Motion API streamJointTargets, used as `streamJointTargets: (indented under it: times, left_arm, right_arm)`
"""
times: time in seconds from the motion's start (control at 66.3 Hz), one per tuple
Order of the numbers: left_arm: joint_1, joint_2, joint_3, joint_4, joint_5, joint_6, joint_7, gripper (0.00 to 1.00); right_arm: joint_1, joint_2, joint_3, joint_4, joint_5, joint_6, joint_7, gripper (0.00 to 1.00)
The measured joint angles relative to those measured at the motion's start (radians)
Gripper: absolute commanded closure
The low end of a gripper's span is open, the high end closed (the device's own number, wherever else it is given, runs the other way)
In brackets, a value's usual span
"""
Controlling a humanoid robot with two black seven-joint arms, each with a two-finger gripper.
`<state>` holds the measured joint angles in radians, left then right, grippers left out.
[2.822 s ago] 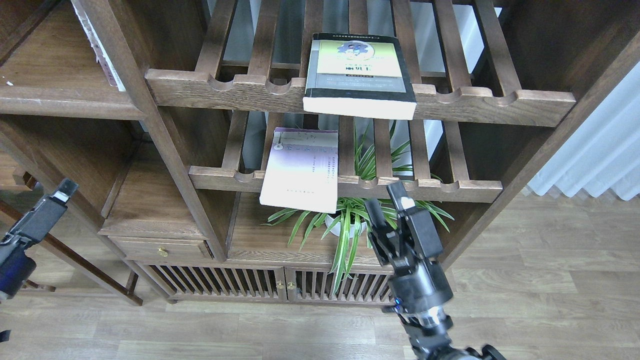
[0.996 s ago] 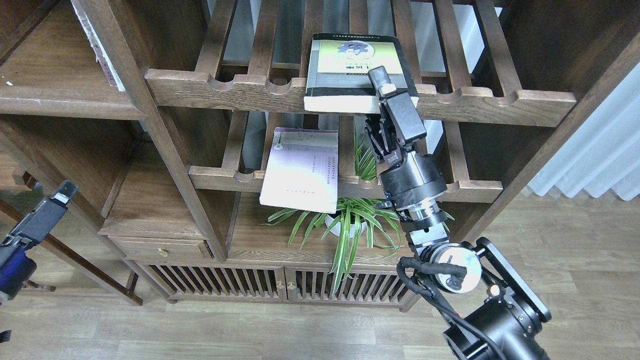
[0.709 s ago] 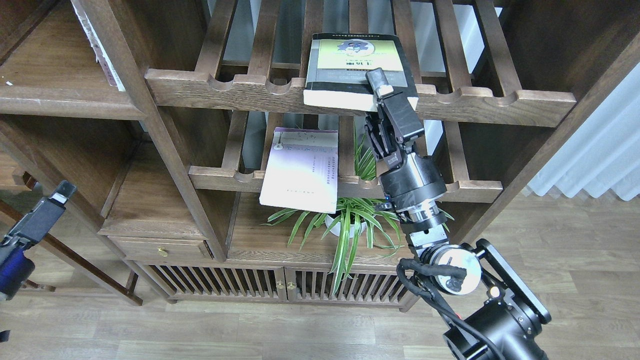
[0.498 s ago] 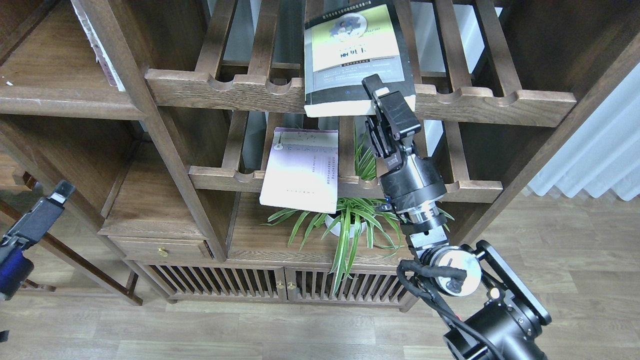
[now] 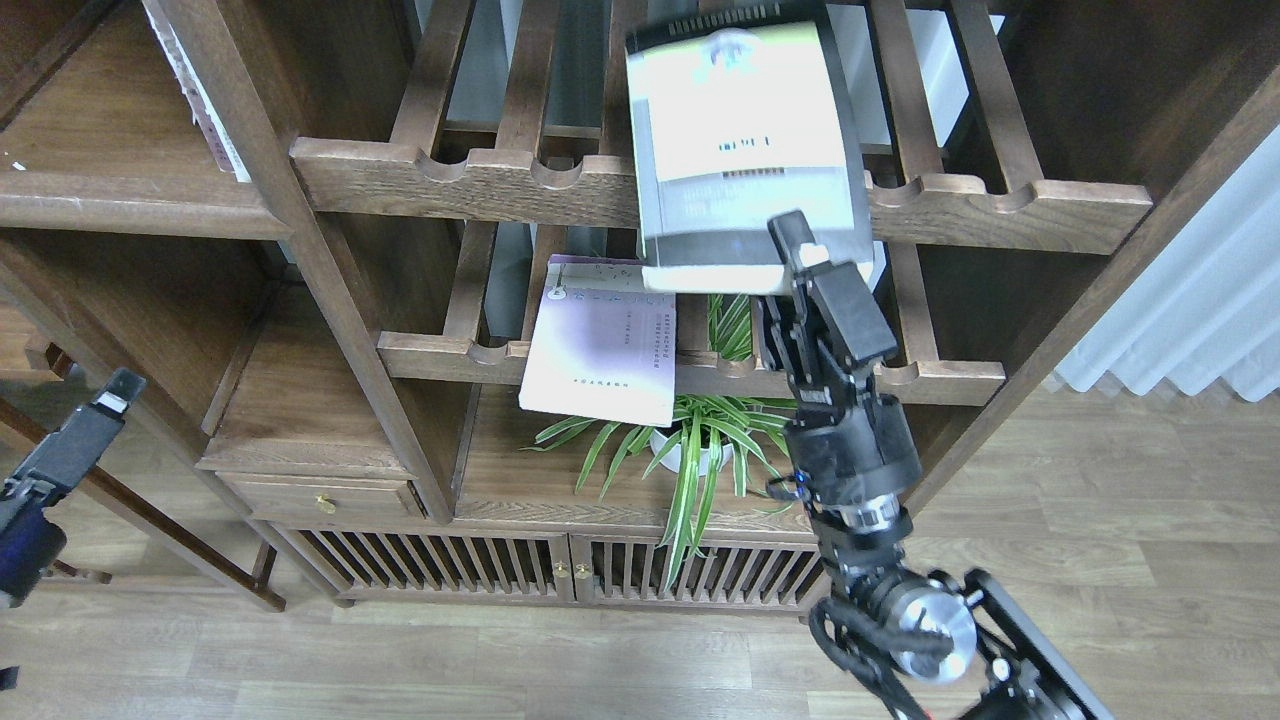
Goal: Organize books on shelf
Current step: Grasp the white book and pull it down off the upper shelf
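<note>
My right gripper (image 5: 792, 262) is shut on the lower right corner of the black-grey book (image 5: 740, 150) with the yellow front panel. It holds the book tilted up, clear of the upper slatted rack (image 5: 480, 185). The pale lavender-white book (image 5: 600, 340) lies on the lower slatted rack (image 5: 450, 355), overhanging its front rail. The shelf (image 5: 120, 205), a flat dark-brown board with a rounded front edge, is at the upper left. A thin book (image 5: 205, 105) stands at its right end, colour unclear. My left gripper (image 5: 95, 420) is low at the left edge, holding nothing.
A spider plant in a white pot (image 5: 700, 445) stands on the board under the lower rack, just left of my right arm. Below are a small drawer (image 5: 320, 495) and slatted cabinet doors (image 5: 560, 575). A pale curtain (image 5: 1200, 290) hangs at the right.
My right gripper rose to the black-grey book, closed on its front corner, then lifted it off the upper rack and pulled it down toward me. The left arm barely moved.
</note>
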<state>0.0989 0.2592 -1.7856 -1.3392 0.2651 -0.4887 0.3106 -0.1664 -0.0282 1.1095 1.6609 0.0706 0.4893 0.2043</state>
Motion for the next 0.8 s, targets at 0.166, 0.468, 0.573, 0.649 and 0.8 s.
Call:
streamJointTargets:
  times: [0.166,0.468,0.573,0.649,0.8]
  left_arm:
    - [-0.002,0.000,0.005,0.014,-0.003,0.000,0.000,0.00]
    - [-0.008,-0.001,0.027,0.016,-0.003,0.000,0.002,0.00]
    - [-0.010,0.000,0.029,0.016,-0.003,0.000,0.002,0.00]
    - [-0.011,0.000,0.033,0.016,-0.003,0.000,0.003,0.00]
    - [-0.021,0.000,0.045,0.016,-0.003,0.000,0.004,0.00]
  right_arm:
    - [-0.097,-0.044,0.029,0.003,0.000,0.001,0.000,0.96]
    - [-0.213,-0.087,0.168,0.001,0.045,0.000,-0.001,0.96]
    - [-0.238,-0.103,0.194,-0.001,0.085,0.000,-0.001,0.96]
    - [-0.252,-0.123,0.202,-0.004,0.110,0.000,-0.001,0.96]
    - [-0.300,-0.177,0.211,-0.013,0.157,-0.001,0.001,0.96]
